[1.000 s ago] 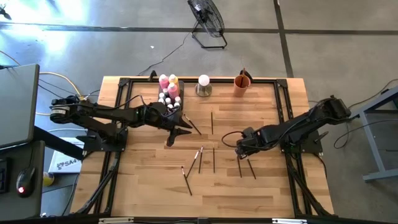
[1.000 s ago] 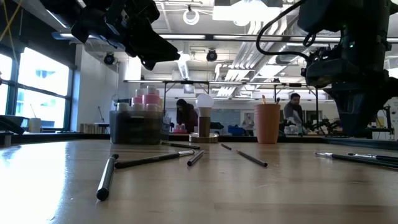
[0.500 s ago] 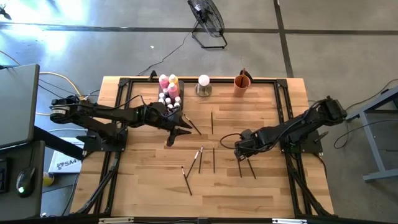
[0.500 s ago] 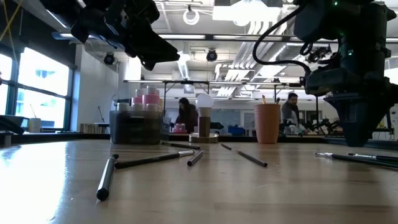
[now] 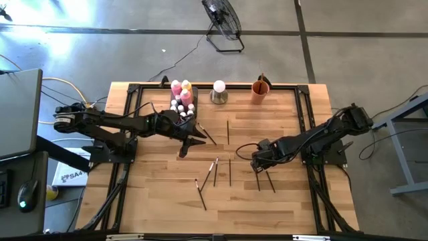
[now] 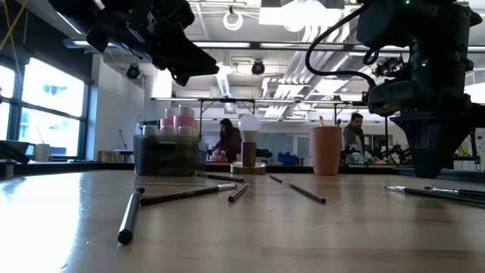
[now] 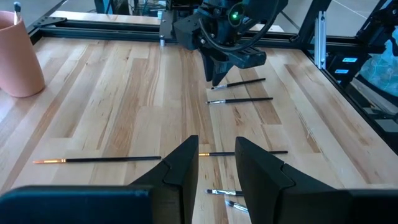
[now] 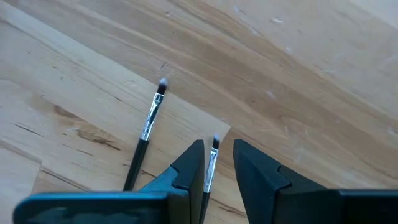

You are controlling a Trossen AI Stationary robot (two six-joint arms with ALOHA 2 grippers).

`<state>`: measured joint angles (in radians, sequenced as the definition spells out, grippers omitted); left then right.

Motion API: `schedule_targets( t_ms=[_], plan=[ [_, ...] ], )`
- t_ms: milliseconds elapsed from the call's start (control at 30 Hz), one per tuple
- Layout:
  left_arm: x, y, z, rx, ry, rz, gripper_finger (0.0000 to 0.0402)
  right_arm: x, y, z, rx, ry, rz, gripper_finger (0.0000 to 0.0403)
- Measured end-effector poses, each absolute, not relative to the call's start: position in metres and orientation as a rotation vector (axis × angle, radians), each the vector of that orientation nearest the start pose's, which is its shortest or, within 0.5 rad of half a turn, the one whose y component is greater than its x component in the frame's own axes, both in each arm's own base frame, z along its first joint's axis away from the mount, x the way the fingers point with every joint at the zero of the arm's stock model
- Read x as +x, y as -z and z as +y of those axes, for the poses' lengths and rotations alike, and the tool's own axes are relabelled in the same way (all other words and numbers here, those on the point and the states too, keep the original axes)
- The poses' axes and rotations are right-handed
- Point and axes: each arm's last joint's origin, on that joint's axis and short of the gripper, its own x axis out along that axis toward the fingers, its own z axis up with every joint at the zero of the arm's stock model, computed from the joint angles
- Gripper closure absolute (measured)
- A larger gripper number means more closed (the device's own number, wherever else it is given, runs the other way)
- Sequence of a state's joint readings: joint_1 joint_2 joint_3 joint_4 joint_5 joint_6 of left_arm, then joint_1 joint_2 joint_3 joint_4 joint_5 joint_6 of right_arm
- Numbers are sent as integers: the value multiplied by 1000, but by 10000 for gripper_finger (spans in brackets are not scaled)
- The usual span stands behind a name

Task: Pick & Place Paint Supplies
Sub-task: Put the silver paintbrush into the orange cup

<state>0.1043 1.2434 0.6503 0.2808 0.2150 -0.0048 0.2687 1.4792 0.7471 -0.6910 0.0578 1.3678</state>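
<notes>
Overhead, the grey tray (image 5: 184,107) of paint bottles (image 5: 180,88) sits at the wooden table's (image 5: 154,194) far edge, with a white ball (image 5: 219,86) on a metal base and an orange cup (image 5: 260,91) beside it along that edge. The left gripper (image 5: 190,144) hangs just in front of the tray. Several paintbrushes (image 5: 215,171) lie scattered farther from the tray, and the right gripper (image 5: 257,161) is low over a pair of them (image 5: 265,179).

At table height, pink bottles (image 6: 178,118) stand up from the tray (image 6: 165,155); brushes (image 6: 186,195) lie flat in front of it, and people stand in the room behind.

The left wrist view shows its fingers (image 7: 185,167) parted with nothing between them, above a brush (image 7: 249,153).

The right wrist view shows its fingers (image 8: 189,168) also parted, straddling one thin brush (image 8: 210,163) without gripping it, a second brush (image 8: 148,127) just beside.
</notes>
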Motion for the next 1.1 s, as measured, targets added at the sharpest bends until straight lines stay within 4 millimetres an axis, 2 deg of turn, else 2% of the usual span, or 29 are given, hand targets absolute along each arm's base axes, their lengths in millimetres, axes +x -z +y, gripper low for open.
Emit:
schedule_targets(
  t_ms=[200, 433, 667, 767, 967, 1100],
  plan=[
    [262, -237, 21, -54, 109, 309, 298, 225, -151, 60, 883, 791, 1240, 323],
    [262, -237, 21, -55, 110, 310, 298, 228, -138, 65, 842, 799, 1277, 323],
    [262, -237, 21, -55, 109, 310, 298, 230, -133, 70, 818, 796, 1286, 325],
    [262, -237, 21, -55, 109, 309, 298, 230, -133, 69, 818, 798, 1286, 339],
    [262, -237, 21, -55, 109, 309, 298, 230, -133, 69, 794, 777, 1296, 393],
    [262, -237, 21, -55, 109, 309, 298, 229, -133, 69, 756, 750, 1313, 400]
  ],
)
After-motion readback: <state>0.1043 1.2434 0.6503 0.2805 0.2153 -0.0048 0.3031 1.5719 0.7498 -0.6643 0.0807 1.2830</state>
